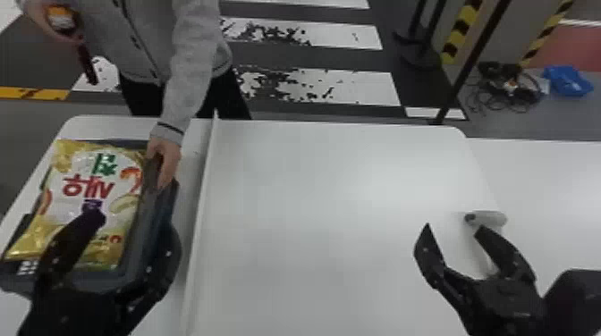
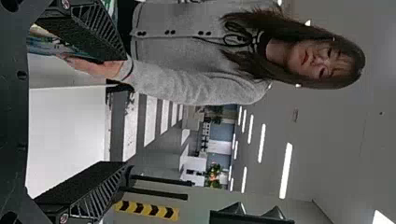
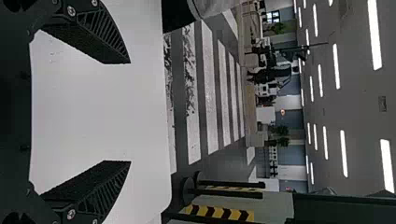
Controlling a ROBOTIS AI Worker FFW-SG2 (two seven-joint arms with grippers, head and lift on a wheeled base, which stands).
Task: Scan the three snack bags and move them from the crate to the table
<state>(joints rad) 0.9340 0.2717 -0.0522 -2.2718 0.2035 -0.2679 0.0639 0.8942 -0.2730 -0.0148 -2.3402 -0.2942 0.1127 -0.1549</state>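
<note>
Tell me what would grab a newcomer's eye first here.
The big gold-and-white snack bag, lying face up in the dark crate at the left, stands out first, with a person's hand at the crate's right side. Next come two black grippers with fingers apart: the left over the crate, the right over the white table.

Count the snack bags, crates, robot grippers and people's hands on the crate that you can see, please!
Snack bag: 1 in sight (I can't see under it)
Crate: 1
Robot grippers: 2, left gripper and right gripper
Person's hand on the crate: 1
Total: 5
</note>
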